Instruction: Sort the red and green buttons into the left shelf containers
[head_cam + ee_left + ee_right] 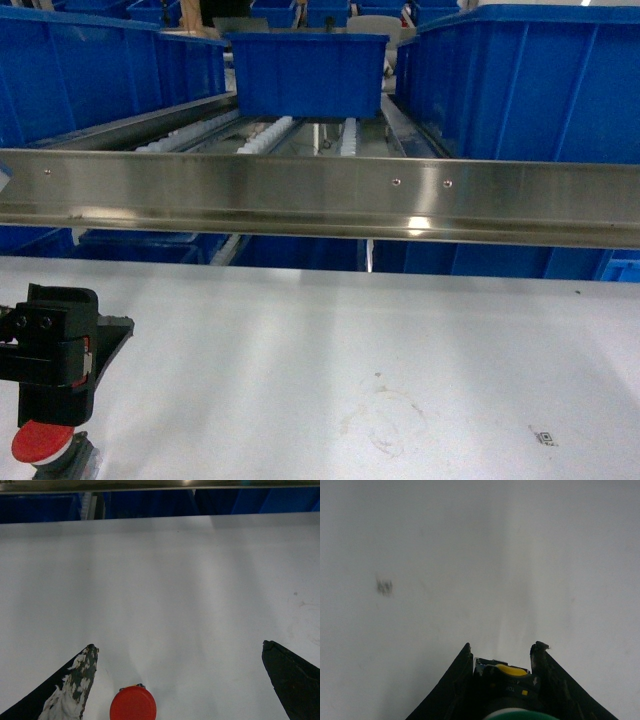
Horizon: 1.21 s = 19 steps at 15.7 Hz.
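Left gripper is sitting wide open around the red button on the table, right gripper is clamping the green button; red is sitting off-centre, risking getting knocked aside on closing.

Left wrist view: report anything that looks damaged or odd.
The left gripper's finger on the left of the view has a scuffed, flaking pad with white patches, while the other finger is plain black. The jaws stand wide open, with the red button on the white table between them, not gripped.
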Available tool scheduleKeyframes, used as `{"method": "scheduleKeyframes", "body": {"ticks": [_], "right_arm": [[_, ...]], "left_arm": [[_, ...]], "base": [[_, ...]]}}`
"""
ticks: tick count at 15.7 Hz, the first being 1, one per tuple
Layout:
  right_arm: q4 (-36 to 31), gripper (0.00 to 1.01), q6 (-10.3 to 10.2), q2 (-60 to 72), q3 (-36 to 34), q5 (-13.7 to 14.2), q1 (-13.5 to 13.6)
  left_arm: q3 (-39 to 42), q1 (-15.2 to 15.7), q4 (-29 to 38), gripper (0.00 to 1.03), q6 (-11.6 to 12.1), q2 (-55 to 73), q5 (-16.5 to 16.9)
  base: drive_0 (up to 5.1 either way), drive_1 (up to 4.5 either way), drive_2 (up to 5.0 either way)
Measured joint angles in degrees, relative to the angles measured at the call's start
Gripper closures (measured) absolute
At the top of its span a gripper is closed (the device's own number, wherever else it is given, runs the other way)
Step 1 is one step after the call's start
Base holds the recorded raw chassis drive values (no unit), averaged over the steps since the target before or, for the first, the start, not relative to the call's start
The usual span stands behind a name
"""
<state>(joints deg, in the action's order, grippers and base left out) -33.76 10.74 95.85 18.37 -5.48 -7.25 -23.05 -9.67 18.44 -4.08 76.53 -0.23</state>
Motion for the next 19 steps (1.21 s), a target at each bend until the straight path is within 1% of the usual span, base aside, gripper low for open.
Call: {"method": "scheduleKeyframes", "body": {"ticks": [1, 2, 3, 4, 5, 6, 7, 8, 9, 10, 11, 12, 13, 19], "right_arm": [[-0.13, 0.71, -1.66, -3.98, -0.33, -1.07, -0.61], [-0.04, 0.71, -3.98, -9.99, -0.83, -2.08, -1.70], [2.23, 0.71, -6.23, -16.20, -1.64, -3.65, -3.08], [3.32, 0.71, -8.09, -20.35, -2.60, -4.35, -4.09], [5.99, 0.71, -10.62, -28.11, -4.15, -5.11, -5.29], [9.31, 0.71, -12.55, -36.22, -5.33, -5.46, -5.62], [11.98, 0.71, -13.99, -42.95, -6.56, -5.75, -5.55], [14.69, 0.71, -14.91, -49.00, -7.80, -5.79, -5.35], [16.44, 0.71, -15.69, -52.57, -8.61, -5.64, -4.66], [16.83, 0.71, -15.89, -56.19, -10.12, -4.57, -3.21], [17.40, 0.71, -16.66, -58.86, -11.28, -3.82, -1.27], [17.31, 0.71, -16.87, -59.80, -11.78, -2.27, 1.38], [17.57, 0.71, -16.74, -59.56, -12.02, -2.01, 2.86], [17.70, 0.71, -16.72, -59.25, -12.35, -1.81, 2.75]], "left_arm": [[0.00, 0.00, -0.02, 0.05, 0.00, 0.00, 0.00], [0.00, 0.00, 0.00, 0.05, 0.00, 0.00, 0.00], [0.00, 0.00, 0.00, 0.05, 0.00, 0.00, 0.00], [0.00, 0.00, -0.02, 0.05, 0.00, 0.00, 0.00], [0.00, 0.00, 0.00, 0.05, 0.00, 0.00, 0.00], [0.00, 0.00, -0.02, 0.05, 0.00, 0.00, 0.00], [0.00, 0.00, 0.00, 0.05, 0.00, 0.00, 0.00], [0.00, 0.00, -0.02, 0.05, 0.00, 0.00, 0.02], [0.00, 0.00, -0.02, 0.05, 0.00, 0.00, 0.00], [0.00, 0.00, -0.02, 0.05, 0.00, 0.00, 0.00], [0.00, 0.02, -0.02, 0.05, 0.00, 0.00, -0.02], [0.00, 0.00, -0.02, 0.05, 0.00, 0.00, 0.00], [0.00, 0.00, -0.02, 0.05, 0.00, 0.00, 0.02], [0.00, 0.00, -0.02, 0.05, 0.00, 0.00, 0.00]], "base": [[0.0, 0.00, 0.0], [0.0, 0.00, 0.0], [0.0, 0.00, 0.0], [0.0, 0.00, 0.0], [0.0, 0.00, 0.0], [0.0, 0.00, 0.0], [0.0, 0.00, 0.0], [0.0, 0.00, 0.0], [0.0, 0.00, 0.0], [0.0, 0.00, 0.0], [0.0, 0.00, 0.0], [0.0, 0.00, 0.0], [0.0, 0.00, 0.0], [0.0, 0.00, 0.0]]}}
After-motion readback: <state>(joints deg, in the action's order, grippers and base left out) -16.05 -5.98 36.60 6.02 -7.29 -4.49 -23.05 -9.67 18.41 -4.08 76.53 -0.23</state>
